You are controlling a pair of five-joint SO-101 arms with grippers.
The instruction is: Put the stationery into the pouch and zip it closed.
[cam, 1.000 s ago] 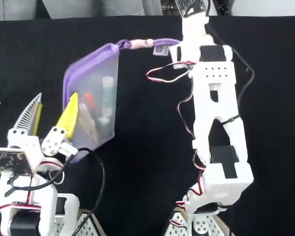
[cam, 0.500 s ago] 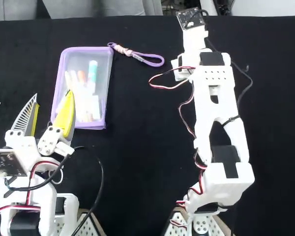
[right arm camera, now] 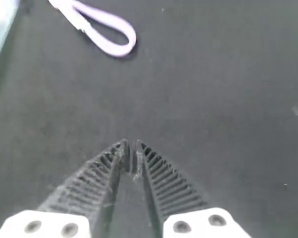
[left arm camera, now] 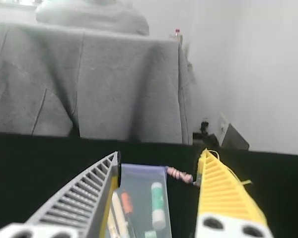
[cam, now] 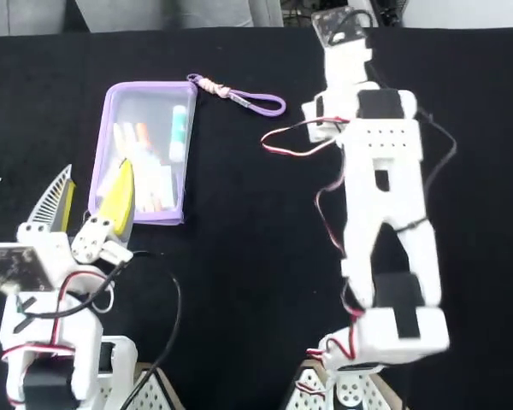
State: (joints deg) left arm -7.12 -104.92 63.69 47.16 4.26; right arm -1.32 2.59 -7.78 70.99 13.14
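Lying flat ahead of a spread left gripper

Resting on the black tablecloth (cam: 239,256), just ahead of the left gripper (left arm camera: 160,152): the clear plastic pouch with purple edging (cam: 104,145).

Holding nothing, that gripper, with its yellow ribbed finger (left arm camera: 223,193) and grey ribbed finger (left arm camera: 79,203) spread well apart. Framed between those two fingers in the left wrist view, the pouch's far end. Overlapped by the yellow finger at the near corner in the high view, though touching or not cannot be told.

Packed inside the pouch: a white marker with a green cap (cam: 179,132), a pen with an orange cap (cam: 141,135) beside it, and more pens crowded toward the yellow finger's side. Zipped or unzipped, impossible to tell.

Trailing from the pouch's far corner, away from the left gripper: a lilac cord loop with a pink knot (cam: 256,102).

Pressed together above bare cloth, with nothing between its grey ribbed tips: the right gripper (right arm camera: 131,145). Lying ahead of those shut tips, toward the left arm's side and well apart from them, the cord loop. Farther off beyond the loop, the pouch.
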